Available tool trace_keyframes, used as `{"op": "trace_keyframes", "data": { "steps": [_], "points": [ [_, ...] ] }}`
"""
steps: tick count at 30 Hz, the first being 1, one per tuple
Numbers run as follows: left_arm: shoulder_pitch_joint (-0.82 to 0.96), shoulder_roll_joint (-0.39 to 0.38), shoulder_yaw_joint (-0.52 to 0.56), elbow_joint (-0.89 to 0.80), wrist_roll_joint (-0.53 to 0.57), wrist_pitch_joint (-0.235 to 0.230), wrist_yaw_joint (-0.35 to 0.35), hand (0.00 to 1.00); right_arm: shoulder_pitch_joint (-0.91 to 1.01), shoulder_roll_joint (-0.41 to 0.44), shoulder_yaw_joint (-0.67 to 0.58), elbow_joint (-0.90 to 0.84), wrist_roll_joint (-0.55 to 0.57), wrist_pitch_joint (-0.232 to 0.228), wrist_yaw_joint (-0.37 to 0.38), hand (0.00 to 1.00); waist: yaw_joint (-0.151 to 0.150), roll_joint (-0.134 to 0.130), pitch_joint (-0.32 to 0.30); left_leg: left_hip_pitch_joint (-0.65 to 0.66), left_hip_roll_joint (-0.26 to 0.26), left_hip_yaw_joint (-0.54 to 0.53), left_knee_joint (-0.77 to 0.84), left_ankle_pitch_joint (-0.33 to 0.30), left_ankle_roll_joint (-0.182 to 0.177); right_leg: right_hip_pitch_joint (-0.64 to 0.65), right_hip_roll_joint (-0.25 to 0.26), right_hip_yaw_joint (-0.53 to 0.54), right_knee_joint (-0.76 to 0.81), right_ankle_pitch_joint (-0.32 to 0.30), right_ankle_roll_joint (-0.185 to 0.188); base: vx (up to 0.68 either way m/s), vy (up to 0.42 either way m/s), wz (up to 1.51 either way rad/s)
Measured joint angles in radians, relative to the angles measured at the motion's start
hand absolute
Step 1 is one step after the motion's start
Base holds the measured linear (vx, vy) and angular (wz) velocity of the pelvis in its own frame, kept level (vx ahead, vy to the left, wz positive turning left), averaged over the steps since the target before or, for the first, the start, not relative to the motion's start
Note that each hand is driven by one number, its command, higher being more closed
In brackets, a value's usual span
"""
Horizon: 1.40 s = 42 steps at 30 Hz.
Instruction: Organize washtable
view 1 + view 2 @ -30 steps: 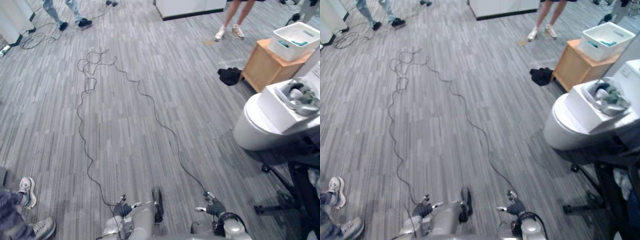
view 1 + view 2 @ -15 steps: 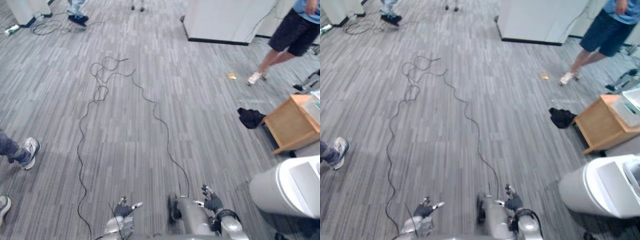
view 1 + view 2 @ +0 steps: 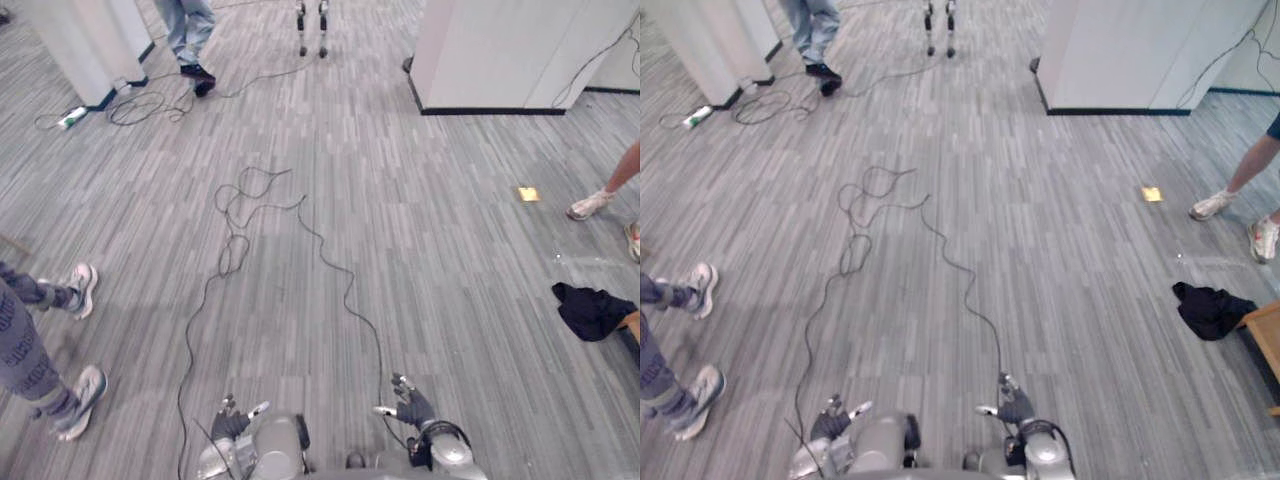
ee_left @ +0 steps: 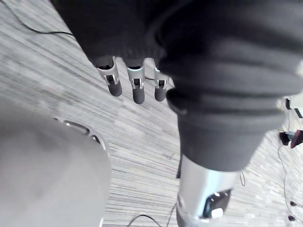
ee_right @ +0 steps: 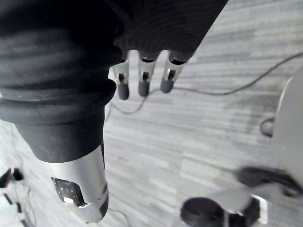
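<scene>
My left hand (image 3: 232, 422) hangs low at the bottom edge of the eye views, over grey carpet. Its fingers (image 4: 137, 90) are straight in the left wrist view and hold nothing. My right hand (image 3: 413, 408) hangs beside it, a little to the right. Its fingers (image 5: 143, 85) are also straight and spread, with only floor past them. A crumpled black cloth (image 3: 592, 310) lies on the carpet far to the right, well away from both hands.
A wooden table corner (image 3: 1265, 340) pokes in at the right edge by the cloth. A person's legs (image 3: 40, 350) stand close on the left, and another person's shoes (image 3: 590, 205) are at the right. White partitions (image 3: 500, 50) and a pillar (image 3: 85, 40) stand at the back.
The camera has swung left: the white basin unit and the wooden table have slid out to the right. Both hands stay low and open.
</scene>
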<state>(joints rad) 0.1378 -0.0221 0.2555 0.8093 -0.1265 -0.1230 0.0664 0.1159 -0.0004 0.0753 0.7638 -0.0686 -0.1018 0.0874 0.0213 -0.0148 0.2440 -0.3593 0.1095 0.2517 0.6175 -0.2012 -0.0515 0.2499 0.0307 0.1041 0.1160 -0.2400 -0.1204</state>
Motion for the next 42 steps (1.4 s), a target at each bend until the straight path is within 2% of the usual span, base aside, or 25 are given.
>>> {"op": "trace_keyframes", "data": {
  "steps": [3,4,5,6,7,8,9,12,15,18,19,21,22,23,25,26,28,31,35,36,37,38,39,41,42],
  "points": [
    [0.003,-0.012,-0.016,0.009,-0.011,-0.005,0.003,0.0,-0.006,-0.017,-0.001,0.056,-0.003,-0.002,-0.001,0.0,0.022,0.048,-0.024,-0.037,0.013,-0.068,-0.379,0.086,-0.039,0.092,-0.021,0.073,-0.012,-0.014,-0.006,0.77,0.357,-0.67],
    [0.002,-0.012,-0.017,0.017,-0.017,-0.007,0.001,0.0,-0.007,-0.018,-0.005,0.08,-0.004,-0.003,-0.001,0.0,0.029,0.036,-0.048,-0.032,-0.008,-0.064,-0.328,0.208,-0.002,0.105,-0.042,0.111,0.046,-0.029,-0.018,1.05,0.601,-0.77],
    [0.004,0.002,-0.016,0.021,-0.017,-0.007,0.0,0.0,-0.006,-0.011,-0.007,0.088,-0.007,-0.002,-0.001,0.0,0.028,0.008,-0.064,-0.018,-0.033,-0.056,-0.328,0.226,0.025,0.077,-0.068,0.116,0.12,-0.036,-0.002,1.03,0.593,-0.48],
    [0.007,0.033,-0.011,0.026,-0.018,-0.004,0.001,0.0,0.011,0.001,-0.009,0.088,-0.019,-0.006,0.002,0.0,0.016,-0.051,-0.087,0.016,-0.094,-0.043,-0.335,0.229,0.07,0.003,-0.114,0.127,0.32,-0.02,0.056,0.97,0.534,-0.07],
    [0.005,0.06,-0.011,0.041,-0.018,-0.001,0.002,0.0,0.013,0.003,-0.01,0.094,-0.022,-0.006,0.004,0.0,-0.007,-0.088,-0.085,0.065,-0.149,-0.039,-0.312,0.187,0.135,-0.058,-0.127,0.168,0.541,0.075,0.197,0.78,0.386,0.08],
    [-0.006,0.076,-0.012,0.061,-0.018,0.005,0.005,0.0,0.013,0.003,-0.011,0.1,-0.023,-0.004,0.004,0.0,-0.014,-0.106,-0.076,0.113,-0.175,-0.031,-0.3,0.141,0.147,-0.111,-0.115,0.2,0.71,0.153,0.311,0.58,0.275,0.08],
    [-0.014,0.08,-0.012,0.068,-0.017,0.011,0.006,0.0,0.012,-0.002,-0.011,0.1,-0.023,-0.003,0.005,0.0,-0.016,-0.108,-0.067,0.151,-0.189,-0.03,-0.299,0.113,0.15,-0.156,-0.114,0.206,0.829,0.172,0.336,0.65,0.309,-0.12],
    [-0.024,0.067,-0.043,0.096,-0.015,0.028,0.014,0.0,0.024,-0.039,-0.028,0.064,-0.019,-0.01,0.016,0.0,-0.026,-0.077,-0.053,0.41,-0.216,-0.026,-0.428,0.03,0.157,-0.395,-0.137,-0.003,1.034,0.049,0.174,0.64,0.308,-0.22],
    [-0.042,0.064,-0.068,0.127,-0.008,0.029,0.017,0.0,0.019,-0.047,-0.05,0.03,-0.01,-0.014,0.017,0.0,-0.059,-0.06,-0.045,0.556,-0.214,-0.044,-0.519,0.003,0.154,-0.567,-0.103,-0.162,0.823,-0.043,0.157,0.58,0.191,0.11],
    [-0.063,0.046,-0.102,0.144,0.004,0.031,0.013,0.0,0.014,-0.045,-0.061,0.014,0.002,-0.024,0.018,0.0,-0.086,-0.056,-0.04,0.662,-0.229,-0.123,-0.569,-0.028,0.104,-0.63,-0.058,-0.261,0.334,0.077,0.132,0.8,0.071,0.71],
    [-0.055,0.034,-0.095,0.14,0.013,0.029,0.006,0.0,0.014,-0.044,-0.061,0.009,0.009,-0.022,0.018,0.0,-0.09,-0.055,-0.04,0.707,-0.236,-0.17,-0.55,-0.054,0.062,-0.634,-0.038,-0.27,0.225,0.142,0.084,0.8,-0.008,0.95],
    [-0.043,0.025,-0.094,0.128,0.015,0.027,0.001,0.0,0.022,-0.039,-0.064,-0.013,0.01,-0.017,0.016,0.0,-0.097,-0.056,-0.043,0.712,-0.242,-0.202,-0.43,-0.088,0.033,-0.617,-0.031,-0.303,0.247,0.192,0.006,0.75,-0.053,1.12],
    [-0.051,0.01,-0.086,0.124,0.021,0.027,0.001,0.0,0.03,-0.042,-0.07,-0.036,0.012,-0.007,0.016,0.0,-0.109,-0.04,-0.039,0.643,-0.231,-0.189,-0.198,-0.098,0.016,-0.588,-0.027,-0.295,0.282,0.251,-0.037,0.8,-0.082,0.99],
    [-0.049,-0.023,-0.051,0.109,0.022,0.027,0.003,0.0,0.032,-0.076,-0.054,-0.073,0.007,-0.006,0.017,0.0,-0.108,0.028,-0.042,0.496,-0.16,-0.149,0.121,0.016,0.003,-0.547,0.001,-0.325,0.286,0.19,-0.053,0.95,-0.079,0.63],
    [-0.029,-0.041,-0.006,0.102,0.022,0.028,0.004,0.0,0.028,-0.101,-0.037,-0.088,0.008,0.002,0.012,0.0,-0.059,0.086,-0.026,0.373,-0.037,-0.055,0.425,0.251,0.02,-0.432,0.063,-0.263,0.235,0.125,-0.058,0.78,0.009,-0.63],
    [-0.025,-0.035,-0.007,0.104,0.022,0.031,0.005,0.0,0.024,-0.101,-0.038,-0.079,0.009,0.002,0.004,0.0,-0.055,0.091,-0.019,0.339,-0.007,-0.045,0.501,0.196,0.039,-0.387,0.076,-0.247,0.227,0.101,-0.063,0.64,0.052,-0.91],
    [0.003,-0.007,-0.009,0.077,0.02,0.027,0.003,0.0,0.021,-0.074,-0.036,-0.046,0.011,0.006,-0.006,0.0,-0.037,0.046,-0.011,0.233,0.027,-0.028,0.541,0.076,0.037,-0.239,0.067,-0.189,0.192,0.026,-0.054,0.74,0.009,-0.6],
    [0.01,0.006,-0.009,0.022,0.018,0.014,0.001,0.0,0.02,-0.041,-0.02,-0.027,0.008,0.015,-0.005,0.0,-0.005,0.014,-0.022,0.078,0.008,0.002,0.124,0.004,0.018,-0.07,0.016,-0.102,0.076,-0.027,-0.012,0.79,0.076,-0.75],
    [0.012,-0.006,-0.012,0.016,0.008,-0.002,0.002,0.0,0.003,-0.033,-0.038,0.049,0.004,0.011,-0.017,0.0,0.012,0.032,-0.031,0.019,-0.013,-0.011,-0.425,0.112,-0.018,0.071,-0.031,-0.04,0.037,-0.036,0.064,0.82,0.26,-0.69],
    [0.013,-0.011,-0.011,0.018,0.001,-0.005,0.002,0.0,0.011,-0.036,-0.038,0.064,-0.004,0.005,-0.021,0.0,0.024,0.038,-0.043,0.006,0.005,-0.005,-0.412,0.172,0.027,0.119,-0.032,0.005,0.05,-0.042,0.056,0.91,0.436,-0.65],
    [0.015,0.005,-0.009,0.021,0.005,-0.009,0.001,0.0,0.009,-0.025,-0.039,0.098,-0.015,0.003,-0.021,0.0,0.024,-0.001,-0.075,0.014,-0.038,0.005,-0.374,0.252,0.115,0.121,-0.074,0.036,0.117,-0.041,0.053,0.92,0.453,-0.5],
    [0.015,0.026,-0.008,0.024,0.004,-0.007,-0.002,0.0,0.012,-0.014,-0.044,0.108,-0.022,0.001,-0.021,0.0,0.015,-0.039,-0.09,0.019,-0.067,0.008,-0.364,0.253,0.118,0.089,-0.106,0.045,0.192,-0.033,0.066,0.9,0.42,-0.14],
    [0.014,0.05,-0.007,0.033,0.002,-0.003,0.001,0.0,0.013,-0.004,-0.047,0.125,-0.026,-0.001,-0.02,0.0,0.005,-0.077,-0.094,0.043,-0.109,0.011,-0.345,0.252,0.121,0.042,-0.132,0.066,0.337,0.006,0.121,0.85,0.376,0.18],
    [-0.001,0.08,-0.004,0.07,-0.008,0.007,0.002,0.0,0.019,0.014,-0.068,0.152,-0.017,0.0,-0.005,0.0,-0.011,-0.106,-0.073,0.165,-0.193,-0.005,-0.305,0.162,0.168,-0.079,-0.136,0.14,0.759,0.195,0.313,0.87,0.36,0.25],
    [-0.006,0.08,-0.004,0.081,-0.008,0.014,0.002,0.0,0.019,0.012,-0.068,0.151,-0.017,-0.002,0.007,0.0,-0.012,-0.106,-0.073,0.211,-0.207,-0.006,-0.313,0.133,0.165,-0.118,-0.146,0.123,0.846,0.186,0.301,0.84,0.343,0.08]
  ]
}}
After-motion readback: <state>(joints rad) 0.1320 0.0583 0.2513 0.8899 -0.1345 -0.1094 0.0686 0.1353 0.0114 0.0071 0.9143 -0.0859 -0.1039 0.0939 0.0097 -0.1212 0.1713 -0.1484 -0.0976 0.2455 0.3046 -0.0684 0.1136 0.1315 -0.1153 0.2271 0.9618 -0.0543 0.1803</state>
